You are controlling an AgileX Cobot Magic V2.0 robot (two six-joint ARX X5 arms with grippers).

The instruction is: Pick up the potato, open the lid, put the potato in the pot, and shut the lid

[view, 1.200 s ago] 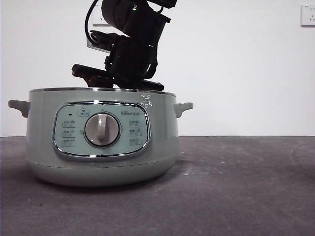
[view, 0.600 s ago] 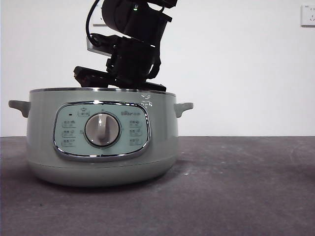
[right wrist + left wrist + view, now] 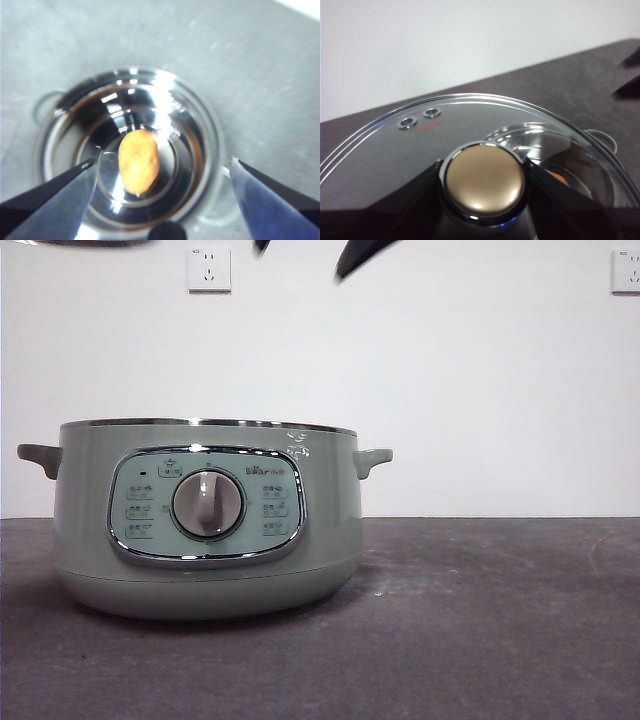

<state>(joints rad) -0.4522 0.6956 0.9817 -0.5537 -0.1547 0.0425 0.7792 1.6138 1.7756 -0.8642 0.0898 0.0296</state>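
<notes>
Potato lies on the shiny steel floor of the pot, about in the middle of the bowl, as the right wrist view shows from straight above. That pot stands on the dark grey tabletop, towards the left of the front view, with its chrome-framed button panel and round grey dial facing the camera and a small handle sticking out at each side. The pot's mouth is uncovered. The right hand hangs high over the open pot with its two black jaws spread wide apart and nothing between them. The left hand has its jaws closed on either side of the knob of the glass lid, holding the lid up off the pot; through the glass a bit of the pot's steel rim and an orange patch of the potato show below. In the front view only a couple of black tips and the lid's rim reach in at the top edge, and two white wall sockets sit on the pale wall behind.
</notes>
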